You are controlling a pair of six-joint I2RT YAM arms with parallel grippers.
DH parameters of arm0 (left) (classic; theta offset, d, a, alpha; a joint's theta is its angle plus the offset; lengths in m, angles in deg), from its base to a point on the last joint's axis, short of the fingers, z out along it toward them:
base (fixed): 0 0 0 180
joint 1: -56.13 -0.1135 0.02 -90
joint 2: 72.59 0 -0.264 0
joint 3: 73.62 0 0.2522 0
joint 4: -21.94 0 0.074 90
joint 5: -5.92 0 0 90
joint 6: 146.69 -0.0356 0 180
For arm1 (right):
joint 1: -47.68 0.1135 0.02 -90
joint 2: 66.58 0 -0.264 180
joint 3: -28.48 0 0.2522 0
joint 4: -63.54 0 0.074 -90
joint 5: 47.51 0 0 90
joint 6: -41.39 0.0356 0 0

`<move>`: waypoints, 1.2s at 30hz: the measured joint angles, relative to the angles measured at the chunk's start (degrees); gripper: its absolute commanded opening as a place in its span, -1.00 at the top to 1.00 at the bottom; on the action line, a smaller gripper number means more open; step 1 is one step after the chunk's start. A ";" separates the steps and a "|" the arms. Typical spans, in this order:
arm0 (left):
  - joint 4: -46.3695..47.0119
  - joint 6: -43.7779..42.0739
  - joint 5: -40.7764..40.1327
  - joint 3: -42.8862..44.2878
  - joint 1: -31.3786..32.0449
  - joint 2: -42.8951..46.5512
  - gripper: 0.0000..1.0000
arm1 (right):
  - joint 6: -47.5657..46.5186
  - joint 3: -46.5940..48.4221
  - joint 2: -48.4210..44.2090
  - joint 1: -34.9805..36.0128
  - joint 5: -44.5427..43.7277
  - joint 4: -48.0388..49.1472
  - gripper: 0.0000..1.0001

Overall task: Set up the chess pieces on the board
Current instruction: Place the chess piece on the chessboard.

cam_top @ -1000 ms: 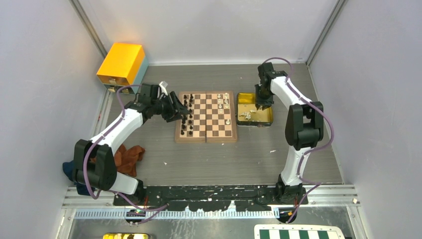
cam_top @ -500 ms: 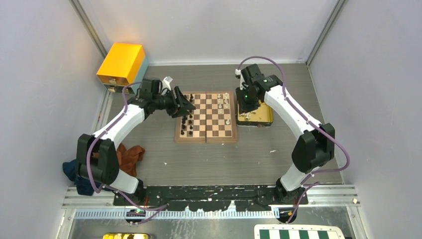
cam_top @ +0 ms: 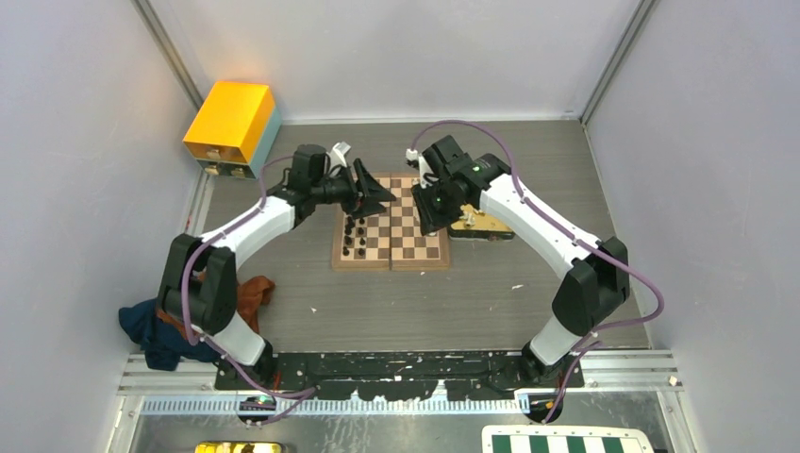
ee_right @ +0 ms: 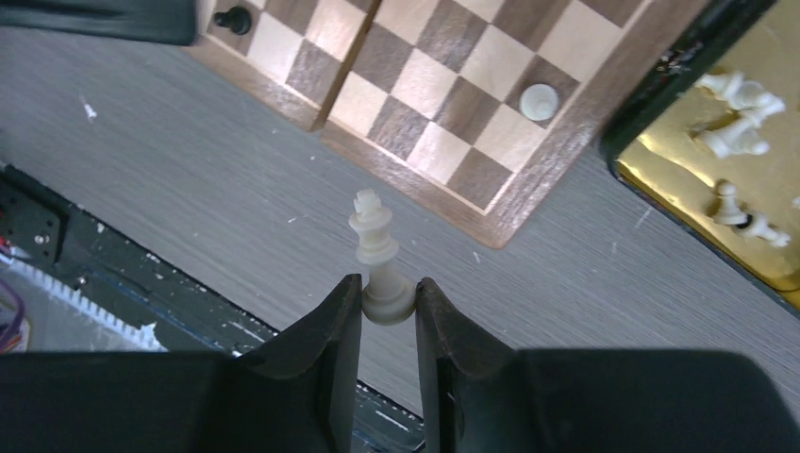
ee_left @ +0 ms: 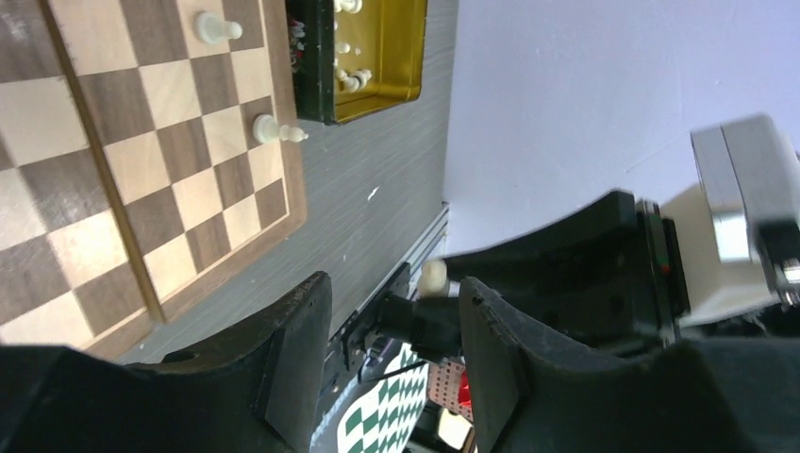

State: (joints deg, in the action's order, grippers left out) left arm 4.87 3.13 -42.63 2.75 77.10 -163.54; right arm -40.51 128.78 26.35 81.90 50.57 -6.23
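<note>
The wooden board (cam_top: 401, 243) lies mid-table. Black pieces (cam_top: 354, 232) stand on its left columns. My right gripper (cam_top: 426, 213) hovers over the board's right half, shut on the base of a cream-white king (ee_right: 378, 251); in the right wrist view the gripper (ee_right: 389, 304) holds it above the bare table beside the board's corner (ee_right: 443, 90). My left gripper (cam_top: 379, 194) is open and empty over the board's far left part. In the left wrist view (ee_left: 391, 363) its jaws frame the right gripper's piece (ee_left: 433, 276). White pawns (ee_left: 276, 130) stand on the board's edge squares.
A gold tray (cam_top: 498, 230) with loose white pieces (ee_right: 741, 140) sits right of the board. A yellow box (cam_top: 231, 121) stands back left. Crumpled cloths (cam_top: 241, 297) lie near the left arm. A green-and-white checkered board (cam_top: 566, 441) lies below the rail.
My right arm has swung left from the gold tray to the board's right half, carrying the white king. My left gripper has moved right and back, to the board's far left corner.
</note>
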 measured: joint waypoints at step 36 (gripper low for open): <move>47.34 31.54 22.49 -4.37 3.93 -13.09 0.18 | -3.54 2.32 -1.70 1.68 7.82 1.03 0.87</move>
State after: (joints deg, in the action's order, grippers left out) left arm 52.21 34.67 -20.14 -1.62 81.04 -176.64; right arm -44.05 131.10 24.64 83.58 58.40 -5.20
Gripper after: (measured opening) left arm 0.412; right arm 0.310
